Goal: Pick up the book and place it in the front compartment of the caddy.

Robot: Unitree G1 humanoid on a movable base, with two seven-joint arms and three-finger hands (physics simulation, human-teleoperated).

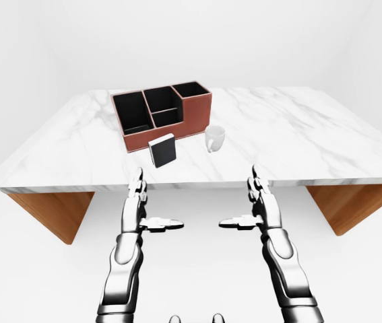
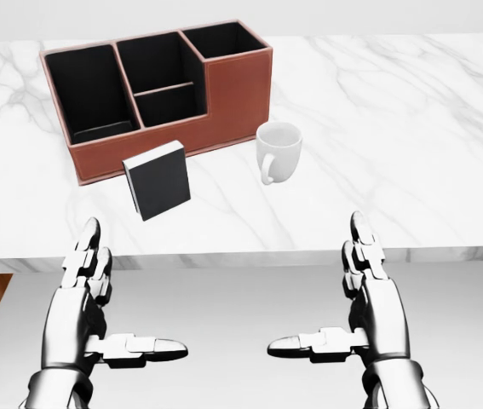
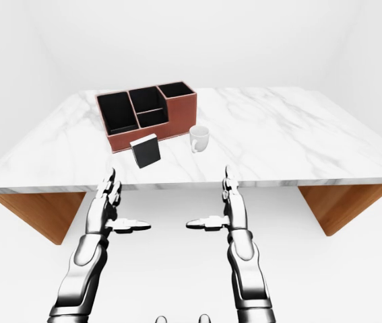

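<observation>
The book (image 2: 158, 179) stands upright near the caddy (image 2: 224, 94); it looks stiff and light, best gripped across its covers. Both robot hands, left (image 2: 88, 294) and right (image 2: 369, 294), are spread, holding nothing.

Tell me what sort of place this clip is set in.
Probably a bare simulated desk or office setup: a marble-topped table in a plain white room, holding a brown desk caddy, a book and a white mug.

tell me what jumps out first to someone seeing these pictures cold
The two silver hands, left hand and right hand, open at the bottom of the head view, short of the marble table. Then the reddish-brown caddy with black compartments at upper left, a black book standing below it, and a white mug to the book's right.
</observation>
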